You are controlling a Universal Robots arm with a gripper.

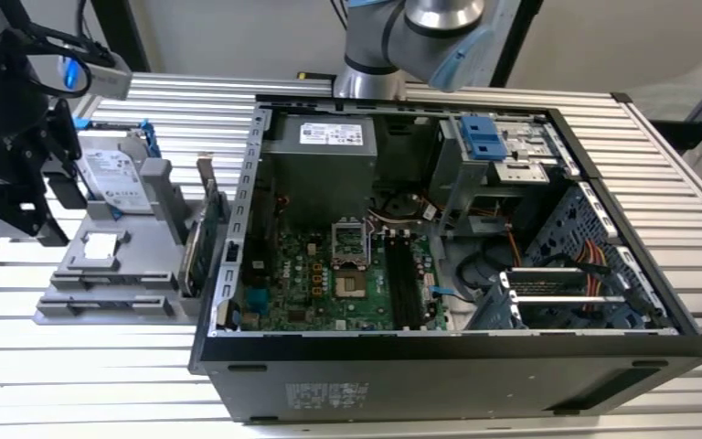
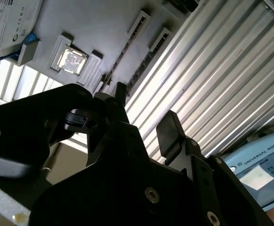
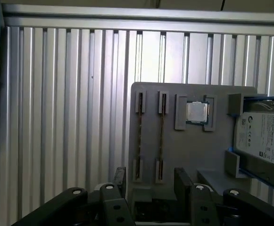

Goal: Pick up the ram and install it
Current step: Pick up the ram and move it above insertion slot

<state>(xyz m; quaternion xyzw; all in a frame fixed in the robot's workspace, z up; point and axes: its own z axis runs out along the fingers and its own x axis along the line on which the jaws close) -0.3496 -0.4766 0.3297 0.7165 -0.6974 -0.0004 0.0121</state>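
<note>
My gripper (image 1: 37, 218) hangs at the exterior view's left, above a grey parts holder (image 1: 58, 311). Its two black fingers (image 3: 120, 181) stand apart with nothing between them, so it is open; the gripper (image 2: 144, 113) looks the same in the second wrist view. Below it, the holder (image 3: 221, 188) has two narrow slots. A thin dark strip stands on edge in one slot and looks like the ram (image 3: 161, 136) (image 2: 144, 66). A similar thin line runs along the neighbouring slot (image 3: 140, 136). The gripper (image 3: 151, 183) is off the slots' near end, not touching.
An open computer case (image 1: 251, 183) lies in the middle of the slatted metal table, motherboard (image 1: 314, 283) exposed. The holder also carries a hard drive (image 1: 120, 178) in a blue frame, a processor chip (image 1: 101, 245) and an upright green card (image 1: 201, 242). A pendant screen (image 2: 261, 165) lies nearby.
</note>
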